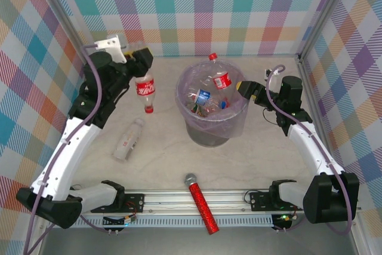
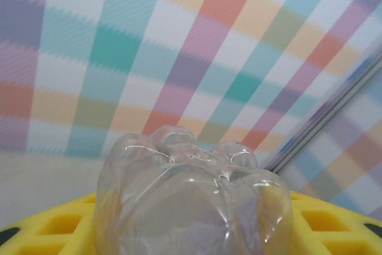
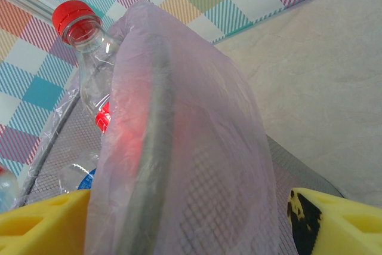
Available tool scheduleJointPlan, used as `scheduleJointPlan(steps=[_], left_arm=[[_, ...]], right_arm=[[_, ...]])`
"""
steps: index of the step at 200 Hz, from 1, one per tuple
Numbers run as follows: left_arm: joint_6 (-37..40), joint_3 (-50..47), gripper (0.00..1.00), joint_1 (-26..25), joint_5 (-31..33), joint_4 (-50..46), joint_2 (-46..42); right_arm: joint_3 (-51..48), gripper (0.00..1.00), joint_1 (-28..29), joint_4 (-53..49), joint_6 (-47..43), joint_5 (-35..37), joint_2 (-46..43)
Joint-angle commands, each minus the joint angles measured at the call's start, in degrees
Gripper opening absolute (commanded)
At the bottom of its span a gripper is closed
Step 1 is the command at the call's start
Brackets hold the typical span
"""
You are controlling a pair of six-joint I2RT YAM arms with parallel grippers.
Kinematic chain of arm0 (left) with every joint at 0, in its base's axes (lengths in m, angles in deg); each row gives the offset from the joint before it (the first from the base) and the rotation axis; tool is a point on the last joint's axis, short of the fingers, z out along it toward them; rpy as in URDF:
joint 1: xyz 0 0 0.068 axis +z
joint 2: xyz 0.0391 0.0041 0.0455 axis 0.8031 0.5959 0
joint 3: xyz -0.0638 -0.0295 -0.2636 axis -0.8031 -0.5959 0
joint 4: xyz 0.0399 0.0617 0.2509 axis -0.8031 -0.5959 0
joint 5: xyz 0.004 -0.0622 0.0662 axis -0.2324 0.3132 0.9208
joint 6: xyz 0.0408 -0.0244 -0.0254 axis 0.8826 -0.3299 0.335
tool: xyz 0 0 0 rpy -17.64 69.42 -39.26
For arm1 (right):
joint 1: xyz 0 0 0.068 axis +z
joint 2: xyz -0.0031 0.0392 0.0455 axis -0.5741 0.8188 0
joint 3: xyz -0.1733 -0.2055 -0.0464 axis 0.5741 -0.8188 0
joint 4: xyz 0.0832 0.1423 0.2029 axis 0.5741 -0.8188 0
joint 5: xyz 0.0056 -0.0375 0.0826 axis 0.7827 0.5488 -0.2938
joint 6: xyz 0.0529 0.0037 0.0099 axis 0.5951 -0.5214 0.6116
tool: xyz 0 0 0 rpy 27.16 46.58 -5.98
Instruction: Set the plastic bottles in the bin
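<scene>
Transfer step in hand. Holds a red-labelled bottle [image 1: 145, 89], cap down, clamped in the left gripper [image 1: 142, 71], raised just left of the bin [image 1: 179, 97]. Straddles the bin rim with the right gripper [image 1: 243, 86]; not clamped. Next: swing right over the opening, then release
</scene>
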Motion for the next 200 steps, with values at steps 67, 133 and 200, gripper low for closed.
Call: scheduleJointPlan(steps=[67,133,200], left_arm=[[2.84,6.48,0.34,-9.86,-16.09,42.92,12.84],[16.59,2.90,0.32,-12.34,-19.23,35.69,18.20],[14.76,-4.59,0.32,-12.34,-19.07,41.56,21.89]], right_arm=[[1.39,0.83,0.53,-0.06,-0.19,0.06,-0.80],[1.81,0.83,0.63,-0.49,-0.76,-0.24,-0.39],[1.87,0.83,0.61,-0.25,-0.61,-0.86,0.08]])
